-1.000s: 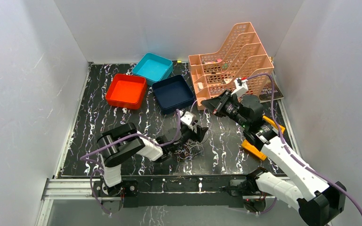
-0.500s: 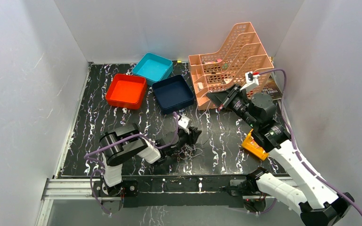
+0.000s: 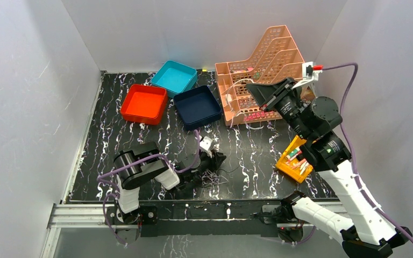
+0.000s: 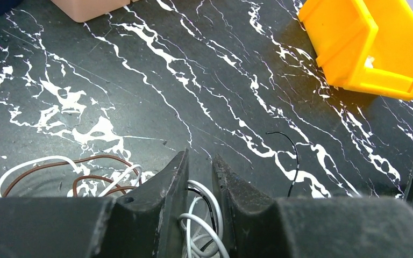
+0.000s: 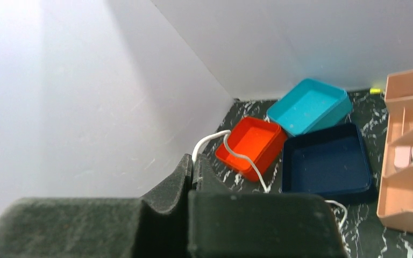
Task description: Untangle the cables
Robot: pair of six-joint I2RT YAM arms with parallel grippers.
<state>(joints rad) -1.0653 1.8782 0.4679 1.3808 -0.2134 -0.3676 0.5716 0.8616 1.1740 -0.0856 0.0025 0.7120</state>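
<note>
L jaws: low on the black white-veined table (image 4: 140,80), narrow gap between them. White and black strands of the thin wiry cables (image 3: 211,174) run thru that gap; cannot tell if they are actually pinched. White and brown loops (image 4: 107,185) lie just left of L jaws. One loose black strand (image 4: 293,161) lies ahead-right, and a yellow plastic bin (image 4: 371,48) farther ahead-right.

R jaws: high above the table, pressed together on one white cable (image 5: 246,161), which loops out ahead of them, then drops. Peach slotted plastic rack (image 3: 263,64) to their right.
</note>
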